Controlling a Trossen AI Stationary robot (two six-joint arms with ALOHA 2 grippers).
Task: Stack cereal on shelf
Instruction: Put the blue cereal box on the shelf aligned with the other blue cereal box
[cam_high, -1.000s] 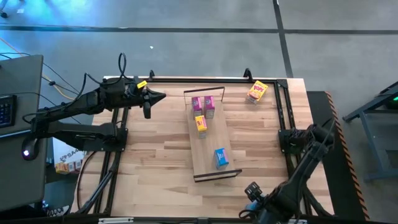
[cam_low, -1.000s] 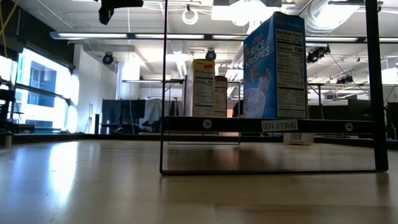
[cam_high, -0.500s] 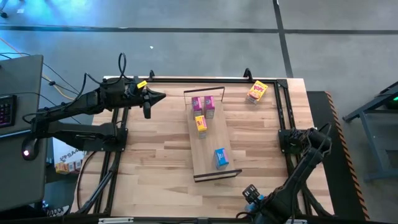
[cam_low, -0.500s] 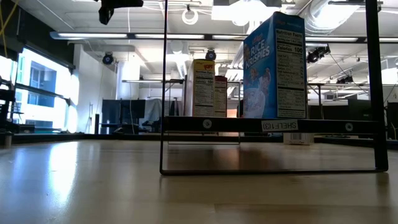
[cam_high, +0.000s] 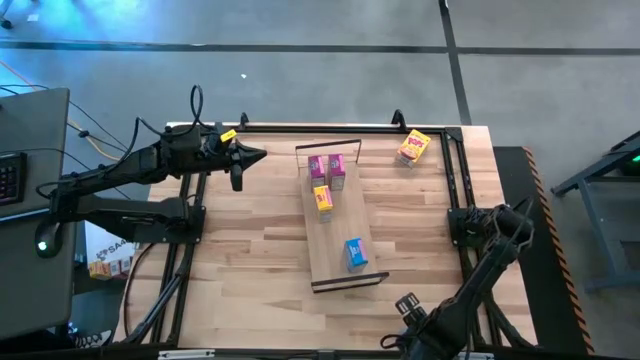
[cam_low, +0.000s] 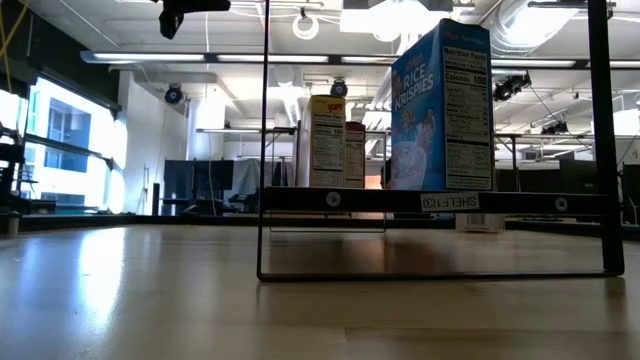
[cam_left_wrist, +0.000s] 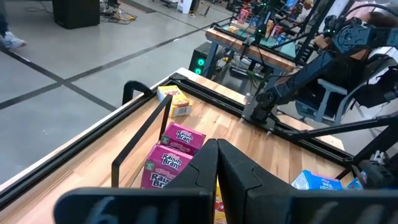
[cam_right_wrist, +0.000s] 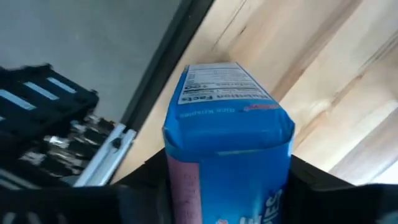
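Right wrist view, right jaws closed on blue cereal box (cam_right_wrist: 229, 140)

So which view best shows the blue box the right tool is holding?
The right wrist view: the blue cereal box fills it, clamped between the right tool's fingers. In the high view the right tool sits at the table's near edge; the low and left wrist views miss it.

Six cereal boxes in all: two pink boxes (cam_high: 317, 166) (cam_high: 337, 167), two yellow boxes (cam_high: 323, 198) (cam_high: 413, 146), and two blue boxes (cam_high: 354, 252) (cam_right_wrist: 229, 143). There is one shelf (cam_high: 329, 235), and two robot arms.
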